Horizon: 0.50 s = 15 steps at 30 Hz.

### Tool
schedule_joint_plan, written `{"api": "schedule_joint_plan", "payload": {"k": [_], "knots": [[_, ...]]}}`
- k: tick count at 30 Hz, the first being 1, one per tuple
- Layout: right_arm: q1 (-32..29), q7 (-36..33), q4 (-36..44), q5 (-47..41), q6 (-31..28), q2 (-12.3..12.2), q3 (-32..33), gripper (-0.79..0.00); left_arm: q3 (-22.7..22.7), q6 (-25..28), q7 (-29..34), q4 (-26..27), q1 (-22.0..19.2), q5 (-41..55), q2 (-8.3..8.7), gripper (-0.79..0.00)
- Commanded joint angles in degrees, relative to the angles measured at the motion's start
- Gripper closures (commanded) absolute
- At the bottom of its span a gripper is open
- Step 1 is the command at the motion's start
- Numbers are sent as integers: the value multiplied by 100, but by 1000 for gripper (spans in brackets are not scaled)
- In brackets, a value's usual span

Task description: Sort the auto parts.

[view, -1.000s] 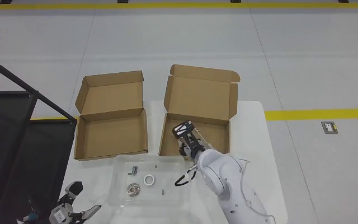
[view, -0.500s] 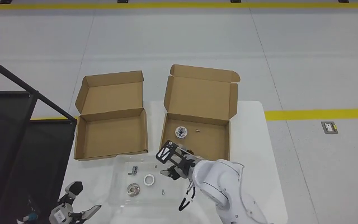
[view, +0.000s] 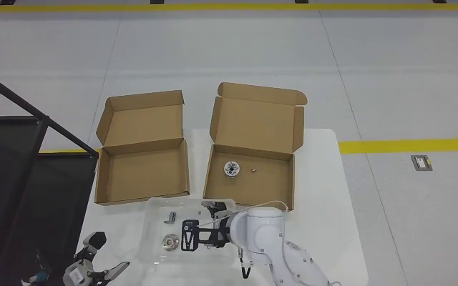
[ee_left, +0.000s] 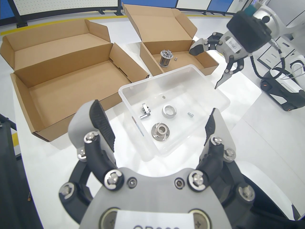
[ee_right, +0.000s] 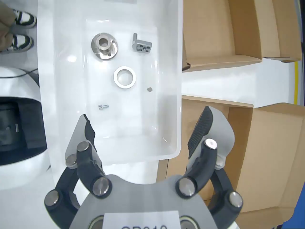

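- The clear tray (view: pixel 152 227) lies at the table's (view: pixel 322 214) 6 o'clock edge; its long axis runs 9 to 3 in the top view.
- The flanged hub (ee_right: pixel 104 45) sits at the tray's 7 o'clock, flange down and bore pointing straight up; the ring (ee_right: pixel 124 77) lies flat near the centre, hole up.
- The L-shaped bracket (ee_right: pixel 141 45) rests at the tray's 10 o'clock; its longer arm runs roughly 12 to 6, across the tray's long axis.
- The bolt (ee_right: pixel 103 106) lies on its side at about 5 o'clock, also crosswise to the tray; which end is the head is hard to tell.
- A dark speck (ee_right: pixel 149 89) near the 12 o'clock wall is too small to identify.
- The right gripper (ee_right: pixel 145 122) hangs above the tray, aimed toward 9 o'clock; its jaws stand wide apart with nothing between them; in the top view it lies across the tray's middle, so the small parts there are hard to make out.
- The left gripper (ee_left: pixel 156 115) hovers off the table's 7 o'clock corner, jaws spread and bare; the top view's lower edge cuts it off.
- The left box (view: pixel 143 171) sits at 10 o'clock and the right box (view: pixel 279 179) at 12, both lids folded back toward 12.
- A studded cylinder (ee_left: pixel 165 58) stands upright at about 10 o'clock on the right box's floor, studs up; a small piece (ee_left: pixel 175 59) lies just beside it at 3 o'clock, too tiny to name.
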State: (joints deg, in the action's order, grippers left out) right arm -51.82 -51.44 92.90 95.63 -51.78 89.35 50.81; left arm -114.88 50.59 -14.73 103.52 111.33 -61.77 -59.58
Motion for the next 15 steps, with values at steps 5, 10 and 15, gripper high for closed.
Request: {"api": "schedule_joint_plan", "payload": {"k": [5,10,15], "knots": [[362,-754,-430,-199,648,158,-554,-785,0,0,0,0,0,0,0,-785],[432,-1846,-210,-665,1754,319,-888,-785,0,0,0,0,0,0,0,-785],[354,-2898,15,-1244,3428,534,-1058,-785,0,0,0,0,0,0,0,-785]]}}
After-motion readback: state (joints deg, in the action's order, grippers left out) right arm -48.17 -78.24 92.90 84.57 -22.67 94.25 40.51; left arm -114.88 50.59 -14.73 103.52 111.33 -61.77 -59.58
